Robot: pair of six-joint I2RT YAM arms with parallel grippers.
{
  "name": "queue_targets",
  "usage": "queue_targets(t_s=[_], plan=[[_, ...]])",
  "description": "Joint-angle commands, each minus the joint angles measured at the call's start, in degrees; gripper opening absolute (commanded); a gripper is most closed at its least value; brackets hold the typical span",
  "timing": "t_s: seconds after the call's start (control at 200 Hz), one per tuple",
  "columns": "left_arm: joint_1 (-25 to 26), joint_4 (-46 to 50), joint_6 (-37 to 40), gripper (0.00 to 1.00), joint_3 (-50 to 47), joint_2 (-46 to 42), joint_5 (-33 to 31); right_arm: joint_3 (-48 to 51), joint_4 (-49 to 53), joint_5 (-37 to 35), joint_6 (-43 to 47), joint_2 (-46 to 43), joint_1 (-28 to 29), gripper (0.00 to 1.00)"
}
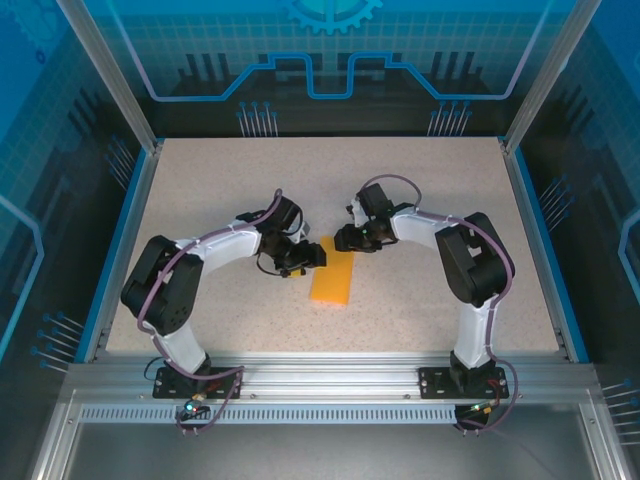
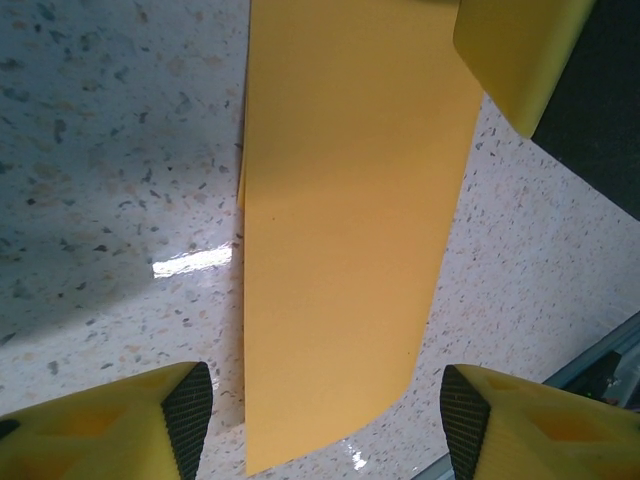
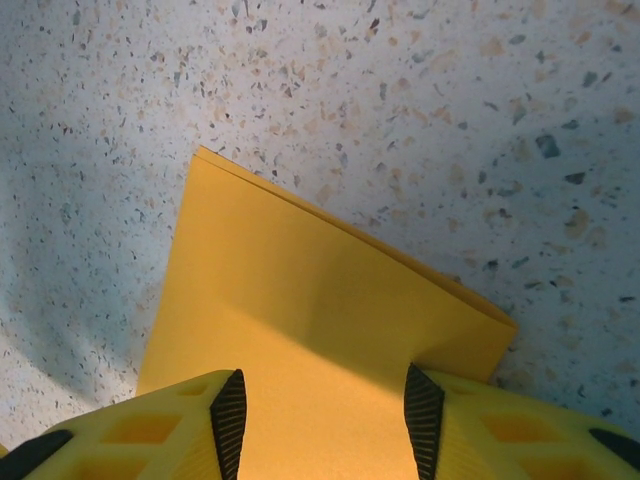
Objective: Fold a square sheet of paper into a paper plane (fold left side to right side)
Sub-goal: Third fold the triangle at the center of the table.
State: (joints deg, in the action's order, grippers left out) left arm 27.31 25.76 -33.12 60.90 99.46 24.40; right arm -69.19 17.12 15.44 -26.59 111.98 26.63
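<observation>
The square sheet of paper [image 1: 333,281], folded at the middle of the bench [image 1: 420,190], is straddled by the left gripper [image 1: 306,257] and right gripper [image 1: 345,239], fingers parted.

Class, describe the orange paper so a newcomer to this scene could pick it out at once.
Start at the speckled table, where two white and black arms bend toward the centre. Between the left gripper and the right gripper lies the folded sheet of paper, a long narrow rectangle. Nothing else on that pale surface is bright orange.
</observation>
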Motion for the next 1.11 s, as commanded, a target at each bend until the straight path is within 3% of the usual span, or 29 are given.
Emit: queue_targets(t_s=[0.0,0.565,0.865,1.1], plan=[[-0.3,-2.2,-1.5,0.65,-1.1,1.4,3.7,-0.5,2.7,0.3,1.6,1.6,0.7,0.49],[0.9,-3.3,-1.4,0.64,0.4,6.6,4.6,-0.1,2.3,1.0,1.7,1.4,0.9,0.48],[1.6,-3.8,-1.8,0.58,0.7,7.8,5.0,-0.2,2.3,1.3,1.8,1.5,0.9,0.48],[1.7,-3.7,-2.1,0.48,0.6,7.1,4.6,0.1,2.0,1.3,1.9,1.5,0.9,0.48]])
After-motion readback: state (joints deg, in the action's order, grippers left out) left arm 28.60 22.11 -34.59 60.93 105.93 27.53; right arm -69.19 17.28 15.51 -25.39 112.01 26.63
